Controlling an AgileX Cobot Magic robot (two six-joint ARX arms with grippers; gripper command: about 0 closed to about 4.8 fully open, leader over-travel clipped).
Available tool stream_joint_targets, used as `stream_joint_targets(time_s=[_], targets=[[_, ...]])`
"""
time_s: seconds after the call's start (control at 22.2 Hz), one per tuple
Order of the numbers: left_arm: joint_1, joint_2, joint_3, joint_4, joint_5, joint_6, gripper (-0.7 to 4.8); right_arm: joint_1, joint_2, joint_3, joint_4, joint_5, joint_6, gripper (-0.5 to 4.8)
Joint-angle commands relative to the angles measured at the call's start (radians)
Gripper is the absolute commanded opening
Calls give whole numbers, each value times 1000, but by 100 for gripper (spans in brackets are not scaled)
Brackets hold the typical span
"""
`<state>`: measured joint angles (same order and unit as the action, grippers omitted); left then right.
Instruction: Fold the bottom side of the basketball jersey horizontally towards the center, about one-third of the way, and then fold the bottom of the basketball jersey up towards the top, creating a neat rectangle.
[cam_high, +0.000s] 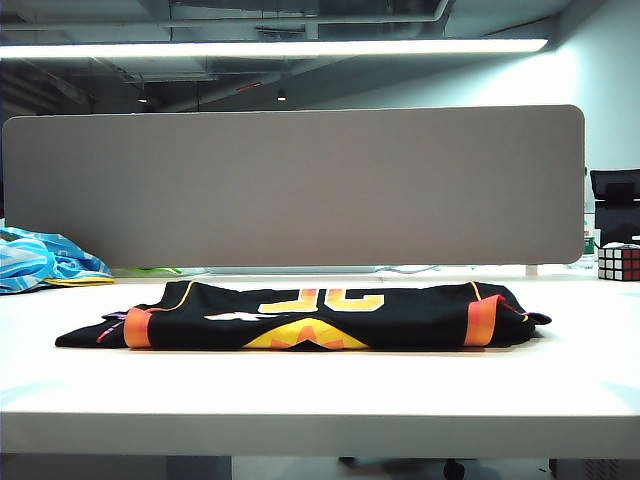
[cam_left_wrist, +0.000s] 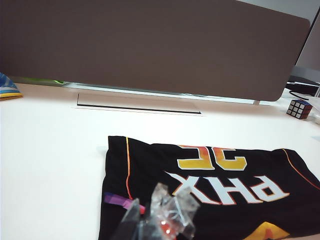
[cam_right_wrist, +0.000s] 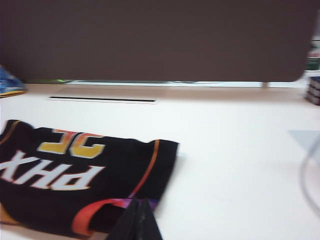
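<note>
Folded black basketball jersey (cam_high: 305, 318) sits nearest the exterior cam, on the front-centre of the white table (cam_high: 320, 395), long axis running left-right across the view. It already reads as a compact rectangle: orange bands at both short ends, yellow sunburst at the front edge, number partly showing on top. White "PHX" lettering is legible in both wrist views.

Left gripper (cam_left_wrist: 150, 227): only the fingertips show at the frame edge, w/ clear crinkly film on them; nearly closed, seemingly holding the film. Hovers over the jersey's (cam_left_wrist: 210, 190) left-end corner, by the purple/pink trim; no contact w/ fabric.

Right gripper (cam_right_wrist: 136, 220): dark tips meeting in a point, closed, empty. Held high above the table, short of the jersey's (cam_right_wrist: 85, 175) right end. The view is blurred, but the jaws are clear of the cloth.

Neither arm shows in the exterior view, so both look to be held back from the cloth.

Key relation: jersey lies ahead of and below both sets of jaws, each arm lined up w/ its own short end, about equally near. Judgement: both folds look done, shape is neat; any further move would be edge tidy-up only.

Off-task: light blue cloth (cam_high: 45, 262) far left, Rubik's cube (cam_high: 619, 262) far right, grey divider panel (cam_high: 300, 185) behind. All well apart from the jersey.
</note>
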<state>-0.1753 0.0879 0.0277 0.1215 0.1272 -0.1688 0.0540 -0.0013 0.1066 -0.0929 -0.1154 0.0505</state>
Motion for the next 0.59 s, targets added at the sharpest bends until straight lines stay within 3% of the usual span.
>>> stream_joint_targets(time_s=[0.05,0.36,0.59], targets=[[2,-69,-16,-48,-48,19,-6,0,4,3,-32,36,-24,8],[3,-81,-20,-167,-62,89,-6,0,1,-47,-8,37,-63,8],[3,-81,-21,-147,-110,186,-6,0,2,-106,23,57,-66,8]])
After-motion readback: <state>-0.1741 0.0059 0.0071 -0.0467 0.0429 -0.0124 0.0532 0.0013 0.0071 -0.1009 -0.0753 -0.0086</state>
